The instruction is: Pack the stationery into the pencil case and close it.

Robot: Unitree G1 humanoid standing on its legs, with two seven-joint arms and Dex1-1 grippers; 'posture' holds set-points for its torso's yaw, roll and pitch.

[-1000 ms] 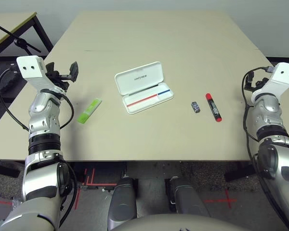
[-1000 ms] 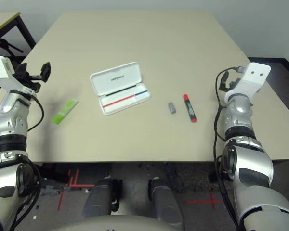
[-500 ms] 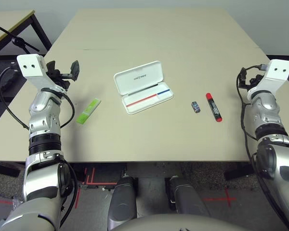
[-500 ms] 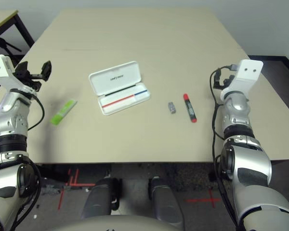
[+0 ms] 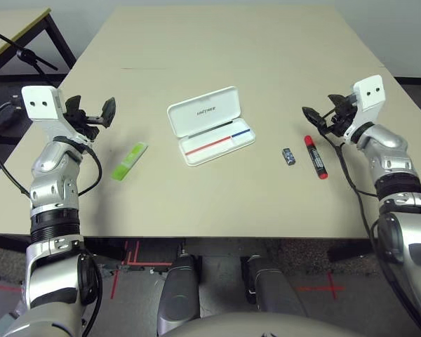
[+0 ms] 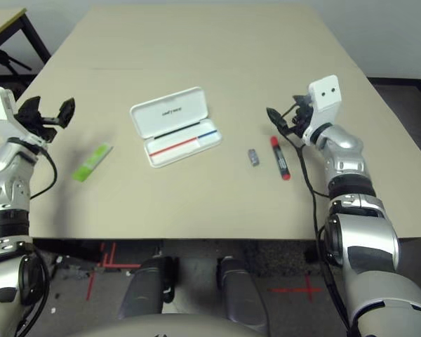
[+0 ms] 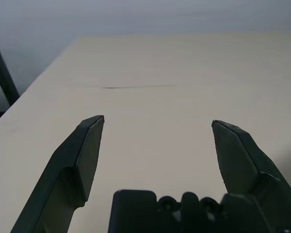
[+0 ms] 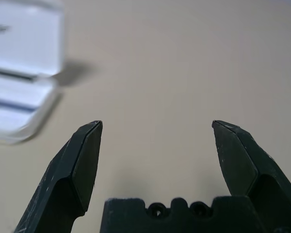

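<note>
One pencil case [image 5: 210,126], lid open, not empty

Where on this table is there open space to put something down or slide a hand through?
The far half of the table beyond the open pencil case is bare, as is the near strip along the front edge. A free lane lies between the lime-green highlighter and the case. It is crowded at the right, where the grey-black block and red marker lie under the right gripper.

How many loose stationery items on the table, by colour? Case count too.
Red marker: 1
Lime-green highlighter: 1
Grey-black block: 1
White pencil case, open: 1
Total: 4
</note>
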